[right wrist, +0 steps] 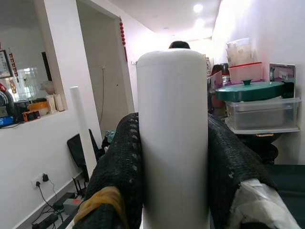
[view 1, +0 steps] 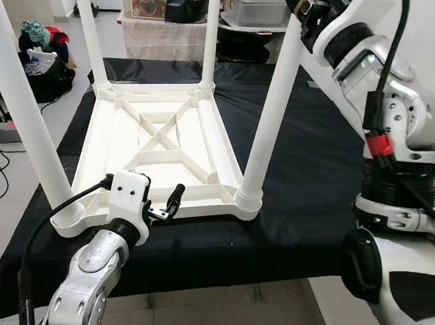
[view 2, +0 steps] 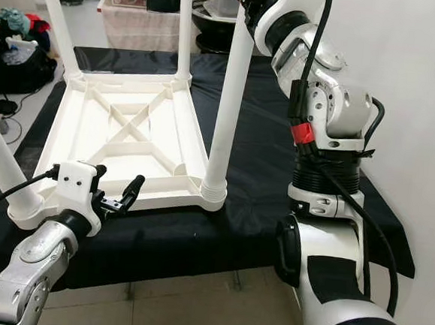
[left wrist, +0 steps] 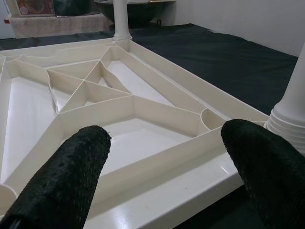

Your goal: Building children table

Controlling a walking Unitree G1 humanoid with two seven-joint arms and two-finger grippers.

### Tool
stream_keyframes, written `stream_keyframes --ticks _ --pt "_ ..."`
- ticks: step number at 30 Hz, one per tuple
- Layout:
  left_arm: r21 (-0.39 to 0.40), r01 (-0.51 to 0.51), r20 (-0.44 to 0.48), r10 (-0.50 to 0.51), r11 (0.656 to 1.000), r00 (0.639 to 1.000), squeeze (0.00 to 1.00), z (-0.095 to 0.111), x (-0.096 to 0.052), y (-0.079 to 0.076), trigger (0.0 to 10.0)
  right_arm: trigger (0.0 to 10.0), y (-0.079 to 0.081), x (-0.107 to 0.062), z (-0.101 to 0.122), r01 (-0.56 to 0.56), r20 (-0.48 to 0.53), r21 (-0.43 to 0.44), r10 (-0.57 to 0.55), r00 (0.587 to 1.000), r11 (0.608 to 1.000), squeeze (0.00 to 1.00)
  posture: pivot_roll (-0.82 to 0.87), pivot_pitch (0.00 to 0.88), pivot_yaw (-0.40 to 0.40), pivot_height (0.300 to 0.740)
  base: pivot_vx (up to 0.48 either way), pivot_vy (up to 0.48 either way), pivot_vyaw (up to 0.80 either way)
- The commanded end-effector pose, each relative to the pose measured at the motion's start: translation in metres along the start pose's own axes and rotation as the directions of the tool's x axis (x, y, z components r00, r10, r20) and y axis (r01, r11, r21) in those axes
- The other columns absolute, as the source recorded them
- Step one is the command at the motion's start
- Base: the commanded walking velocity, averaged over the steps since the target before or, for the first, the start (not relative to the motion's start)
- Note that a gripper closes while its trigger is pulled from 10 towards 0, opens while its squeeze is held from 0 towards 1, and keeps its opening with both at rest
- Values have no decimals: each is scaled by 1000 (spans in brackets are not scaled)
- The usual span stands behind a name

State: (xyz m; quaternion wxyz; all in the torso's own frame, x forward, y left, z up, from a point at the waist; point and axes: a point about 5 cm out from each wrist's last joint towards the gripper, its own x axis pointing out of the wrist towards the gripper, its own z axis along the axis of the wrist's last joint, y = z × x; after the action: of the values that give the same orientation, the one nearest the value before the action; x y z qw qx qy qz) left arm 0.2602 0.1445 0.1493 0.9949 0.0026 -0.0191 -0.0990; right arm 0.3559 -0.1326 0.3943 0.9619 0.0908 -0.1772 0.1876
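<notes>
A white plastic children's tabletop (view 1: 159,139) lies upside down on a black-covered table (view 1: 307,177), ribs up. Several white legs stand in its corner sockets. My right gripper (view 1: 309,8) is shut on the near-right leg (view 1: 270,121) high up; in the right wrist view its fingers (right wrist: 119,167) clamp that leg (right wrist: 174,138). My left gripper (view 1: 165,203) hovers open at the tabletop's near edge, nothing between its fingers (left wrist: 71,176), facing the rim (left wrist: 181,157). The near-left leg (view 1: 26,110) leans beside my left arm.
Behind the table stand a shelf with clear storage boxes (view 1: 252,7) and a covered low stand (view 1: 156,37). A black bag with clothes (view 1: 41,62) and cables lie on the floor at left. A white wall (view 2: 425,111) is close on the right.
</notes>
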Motion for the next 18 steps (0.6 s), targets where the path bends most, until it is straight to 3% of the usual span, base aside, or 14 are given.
stream_keyframes --ticks 1,6,7,9,10,11,12,13,14,15,16,18 --pt "-9 5 -18 -5 1000 1000 0 -3 -2 -1 10000 0 -2 -2 2 5 -28 2 -5 1000 1000 0 -97 0 -64 740 0 0 0" --pt "-10 6 -19 -6 1000 1000 0 -3 -2 -2 10000 0 -2 -1 1 0 -43 12 1 999 1000 0 -98 0 -68 740 0 0 0" --pt "-11 6 -20 -6 1000 1000 0 -4 -3 -3 10000 0 -21 3 -4 68 -82 141 -57 995 988 0 -93 0 -76 740 0 0 0" --pt "-11 6 -20 -6 1000 1000 0 -4 -3 -3 10000 0 -21 3 -4 68 -82 141 -57 995 988 0 -93 0 -76 740 0 0 0" --pt "-11 5 -21 -6 1000 1000 0 -4 -3 -3 10000 0 -33 5 -6 121 -99 207 -102 990 971 0 -93 0 -76 740 0 0 0" --pt "-11 5 -21 -6 1000 1000 0 -4 -3 -3 10000 0 -33 5 -6 121 -99 207 -102 990 971 0 -93 0 -76 740 0 0 0" --pt "-11 5 -20 -5 1000 1000 0 -3 -4 -4 10000 0 -54 4 -14 212 -129 271 -183 975 939 0 -86 4 -76 740 0 0 0" --pt "-11 5 -20 -5 1000 1000 0 -3 -4 -4 10000 0 -54 4 -14 212 -129 271 -183 975 939 0 -86 4 -76 740 0 0 0" --pt "-10 3 -21 -4 1000 1000 0 -3 -5 -4 10000 0 -81 -2 -29 336 -174 315 -294 940 887 0 -79 11 -75 740 0 0 0" --pt "-8 3 -23 -3 1000 1000 0 -2 -6 -3 10000 0 -117 -19 -57 504 -245 330 -444 862 798 0 -72 19 -73 740 0 0 0" --pt "-6 2 -25 -2 1000 1000 0 -2 -8 -3 10000 0 -149 -47 -90 662 -326 318 -578 748 678 0 -61 27 -73 740 0 0 0" --pt "-6 2 -25 -2 1000 1000 0 -2 -8 -3 10000 0 -149 -47 -90 662 -326 318 -578 748 678 0 -61 27 -73 740 0 0 0"
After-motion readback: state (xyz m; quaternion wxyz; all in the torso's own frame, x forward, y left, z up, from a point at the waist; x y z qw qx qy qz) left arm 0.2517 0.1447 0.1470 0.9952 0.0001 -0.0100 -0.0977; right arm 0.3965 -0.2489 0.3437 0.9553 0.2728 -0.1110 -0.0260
